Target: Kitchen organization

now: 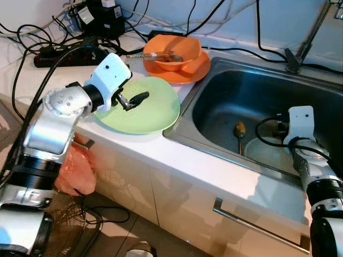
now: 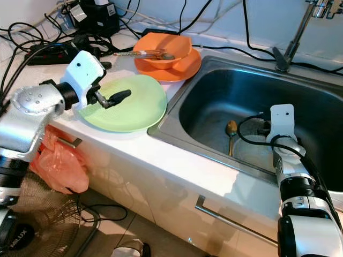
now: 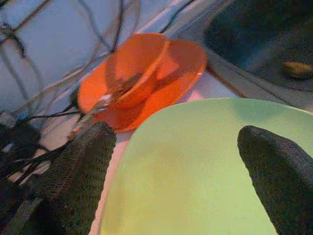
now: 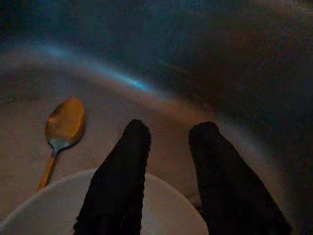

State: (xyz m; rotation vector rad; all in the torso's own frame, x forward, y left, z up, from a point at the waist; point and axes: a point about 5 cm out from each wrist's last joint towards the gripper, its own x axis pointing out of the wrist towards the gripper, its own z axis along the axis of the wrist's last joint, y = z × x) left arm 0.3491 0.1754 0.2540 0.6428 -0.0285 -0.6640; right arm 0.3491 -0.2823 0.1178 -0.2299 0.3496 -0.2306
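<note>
Evidently the organizing is at an early-to-middle stage, judging by how the dishes lie. On the counter (image 1: 225, 176) a green plate (image 1: 153, 115) rests flat just left of the sink (image 1: 214, 80). Behind it, an orange bowl (image 1: 174, 49) sits on an orange plate (image 1: 193, 69), with cutlery (image 1: 158, 55) laid across the bowl. None of these is stowed.

The left gripper (image 1: 134, 100) hovers over the green plate. Its fingers (image 3: 83, 171) stand wide apart and grasp nothing; the wrist view looks across the plate's surface toward the orange stack. No fingertip touches the plate.

The right gripper (image 4: 168, 171) reaches down into the sink basin. Its fingers are moderately parted, with nothing between them, poised over the rim of a white plate (image 4: 58, 210) lying on the basin floor. A gold-coloured spoon (image 4: 63, 127) lies just beside that plate, apart from the fingers.

Remaining work, in my judgement: spoon and white plate are still in the sink, and the three counter dishes await sorting or stacking. No item is in hand at this moment.

Clutter is noted: a power strip (image 1: 64, 53) and tangled cables (image 1: 32, 32) at the counter's back, and an orange plastic bag (image 1: 75, 171) hanging on the cabinet front.

Writing: a fan (image 2: 21, 225) on the floor carries a label that seems to read "MILUX"; the reading is uncertain. No other text is legible.
</note>
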